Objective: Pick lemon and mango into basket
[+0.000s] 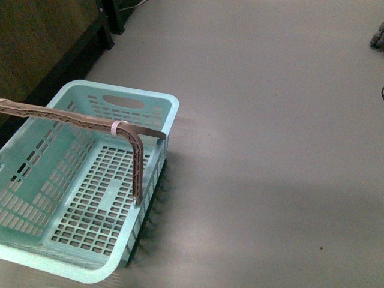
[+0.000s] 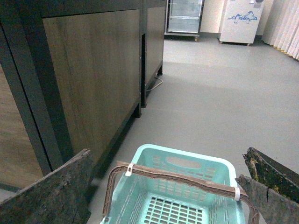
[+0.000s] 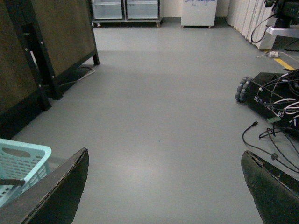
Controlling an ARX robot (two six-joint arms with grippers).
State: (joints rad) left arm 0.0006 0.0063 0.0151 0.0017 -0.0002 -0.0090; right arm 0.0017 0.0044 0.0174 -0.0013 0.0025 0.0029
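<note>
- The light teal rectangular plastic basket with slotted walls and floor [image 1: 120, 90] sits on the smooth grey floor [image 1: 270, 120]. It is in the lower left of my front view, close beside a dark wood-panelled cabinet [image 1: 36, 36].
- Its brown hinged handle [image 1: 60, 115] stands raised, arching across the opening. A pink band [image 1: 118, 126] is wrapped round it near the bend.
- My left arm hangs above the basket's near end, its wrist pitched forward and down. From that wrist I look over the handle and along the cabinet front.
- The left fingers [image 2: 51, 196] are spread wide with nothing between them. Their dark pads look worn and rough, and they are clear of the basket, with its rim [image 2: 187, 153] showing in the gap.
- My right arm points ahead over open floor, on the basket's right side. Only a corner of the basket [image 3: 21, 163] shows from that wrist, next to one finger.
- The right fingers [image 3: 56, 200] are also wide apart and grip nothing.
- Further ahead of the right arm, a black wheeled unit trailing loose cables [image 3: 275, 93] rests on the floor, well apart from the basket.
</note>
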